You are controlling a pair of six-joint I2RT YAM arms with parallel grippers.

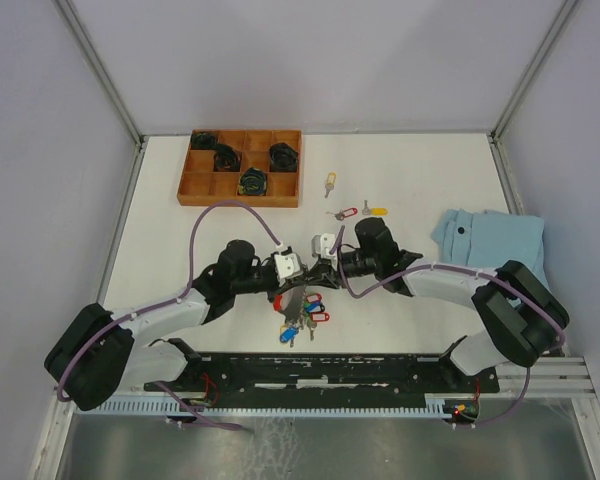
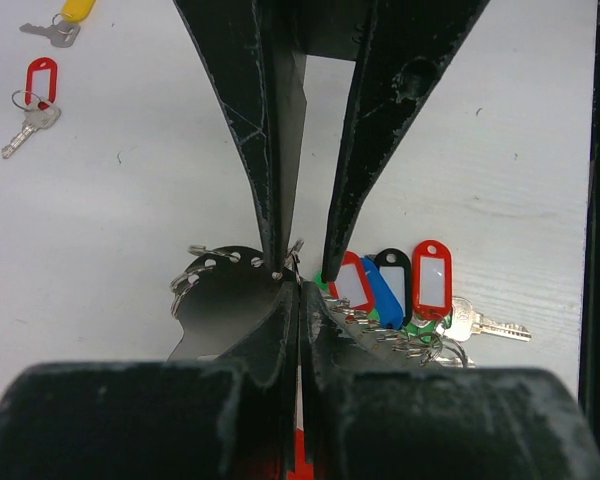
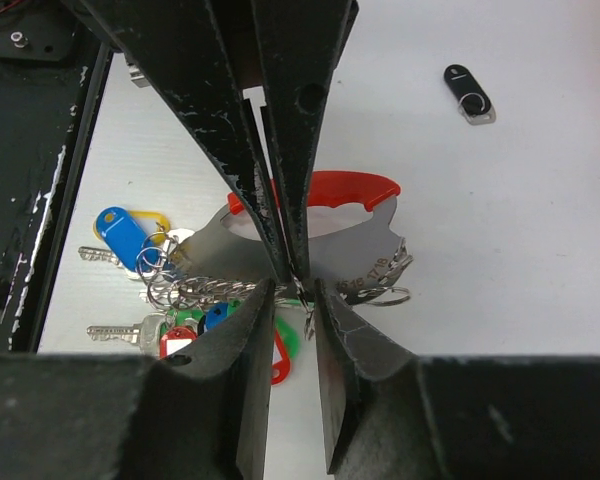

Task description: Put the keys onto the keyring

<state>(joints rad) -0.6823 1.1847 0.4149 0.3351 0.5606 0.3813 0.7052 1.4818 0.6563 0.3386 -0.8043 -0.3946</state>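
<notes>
The keyring (image 1: 300, 312) lies between the arm bases. It is a grey numbered metal plate (image 3: 375, 245) with a red strap (image 3: 355, 186), small rings and many coloured tags (image 2: 432, 278). My left gripper (image 1: 298, 285) is shut on a small metal piece above the plate. My right gripper (image 1: 316, 274) faces it, jaws a narrow gap apart around the same small metal piece. Loose keys lie behind: a yellow-tagged one (image 1: 330, 182), a red-tagged one (image 1: 345, 213) and another yellow-tagged one (image 1: 377, 211). The red-tagged key also shows in the left wrist view (image 2: 35, 95).
A wooden compartment tray (image 1: 195, 187) with black coiled items stands at the back left. A folded light blue cloth (image 1: 495, 240) lies at the right. A small black fob (image 3: 469, 91) lies apart on the table. The black rail (image 1: 340, 368) runs along the near edge.
</notes>
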